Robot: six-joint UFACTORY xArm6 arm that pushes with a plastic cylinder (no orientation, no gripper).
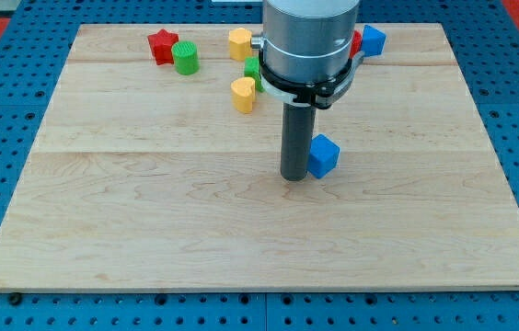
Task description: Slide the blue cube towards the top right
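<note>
Pushing: my tip [294,177] touches the blue cube's [323,154] left side; next comes an up-right shove. No pincer is visible.

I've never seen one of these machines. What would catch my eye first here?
Probably the big grey arm coming down from the view's top, ending in a dark rod whose tip rests on the wooden board, just left of a blue cube. Next, the bright little blocks near the top edge: a red star, a green cylinder and two yellow blocks.
</note>
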